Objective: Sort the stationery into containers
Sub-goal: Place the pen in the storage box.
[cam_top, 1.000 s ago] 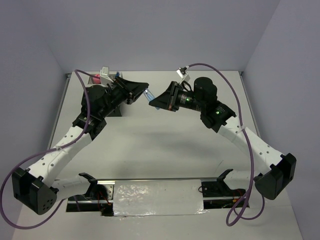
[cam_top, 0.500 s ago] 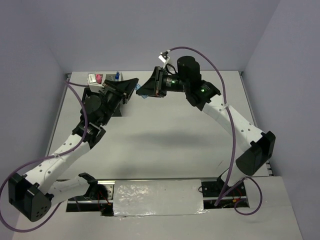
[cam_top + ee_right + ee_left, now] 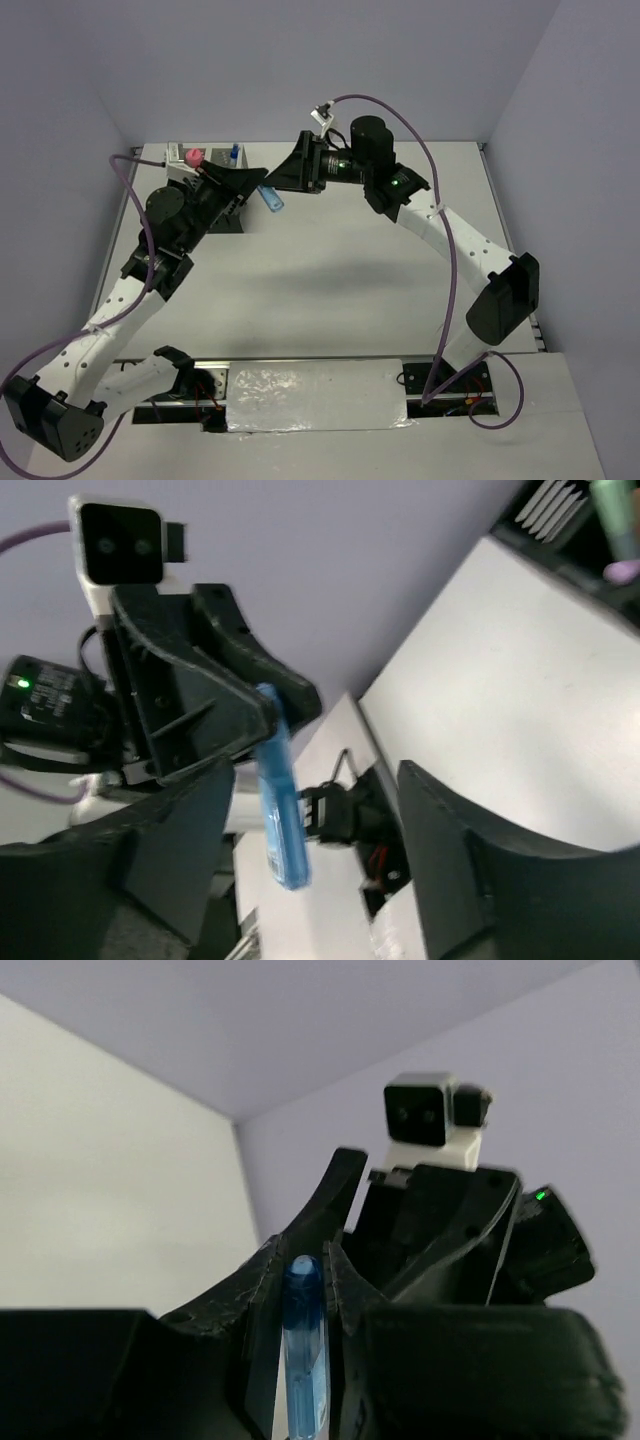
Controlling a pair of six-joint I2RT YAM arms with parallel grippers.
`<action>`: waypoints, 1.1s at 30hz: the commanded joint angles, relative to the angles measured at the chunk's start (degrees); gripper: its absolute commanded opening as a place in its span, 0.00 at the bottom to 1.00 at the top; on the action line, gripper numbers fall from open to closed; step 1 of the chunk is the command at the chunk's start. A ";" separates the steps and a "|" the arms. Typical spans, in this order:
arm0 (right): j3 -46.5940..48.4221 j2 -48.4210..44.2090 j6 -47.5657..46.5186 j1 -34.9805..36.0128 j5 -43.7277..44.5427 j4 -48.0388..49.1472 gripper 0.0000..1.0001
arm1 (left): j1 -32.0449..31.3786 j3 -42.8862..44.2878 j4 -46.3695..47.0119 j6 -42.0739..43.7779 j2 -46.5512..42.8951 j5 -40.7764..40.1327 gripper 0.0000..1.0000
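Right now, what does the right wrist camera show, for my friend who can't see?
The left gripper pinches a blue marker, seen between the open fingers of the right gripper. The black organizer peeks in at the top right corner.

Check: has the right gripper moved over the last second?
Yes. In the top view the right gripper has shifted left and farther back, ending closer to the organizer.

Blue marker (image 3: 271, 199): see-thru blue. Organizer (image 3: 225, 220) blk, w/ pink cap (image 3: 190, 157) + blue cap (image 3: 234, 153) at 11 o'clock. Table (image 3: 330, 290) off-white. Both arms (image 3: 455, 235) white, blk joints; cables (image 3: 355, 97) purple. Foil strip (image 3: 315, 395) silver, 6 o'clock.
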 commanded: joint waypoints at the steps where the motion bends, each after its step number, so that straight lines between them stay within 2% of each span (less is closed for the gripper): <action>1: -4.51 -3.58 -0.79 -1.59 4.35 10.11 0.75 | 5.71 2.42 -9.86 8.27 0.58 13.18 0.00; 3: -8.27 -5.69 -0.70 -2.65 4.70 10.02 0.82 | 8.36 4.88 -12.74 11.42 1.64 12.31 0.00; 7: -15.85 -10.26 0.71 -7.82 3.82 11.78 0.83 | 12.94 8.39 -13.11 14.07 5.32 10.56 0.00; 8: -16.90 -11.40 0.10 -8.71 4.08 11.00 0.83 | 13.90 9.54 -14.33 16.95 6.12 9.51 0.00; 10: -18.32 -14.57 -3.06 -9.94 5.57 6.44 0.83 | 16.54 12.87 -17.23 20.83 9.36 5.74 0.00; 14: -17.09 -18.87 -10.79 -10.92 9.25 -5.77 0.84 | 21.20 18.33 -19.44 34.52 15.96 -6.64 0.00; 15: -16.83 -20.62 -13.07 -10.92 9.88 -9.63 0.84 | 23.03 18.77 -18.66 36.21 18.49 -12.42 0.00; 18: -17.87 -24.06 -16.33 -10.83 11.90 -14.57 0.84 | 26.12 20.27 -14.18 40.27 22.20 -20.79 0.00; 21: -19.10 -28.72 -18.27 -10.92 13.13 -18.08 0.84 | 27.80 22.20 -11.71 42.37 28.95 -26.17 0.00; 26: -19.46 -34.43 -19.77 -11.01 12.96 -22.66 0.84 | 27.80 22.12 -4.78 46.76 33.98 -30.93 0.00; 33: -16.48 -37.87 -21.09 -11.01 12.08 -28.38 0.85 | 27.71 14.40 3.05 47.66 34.87 -31.38 0.00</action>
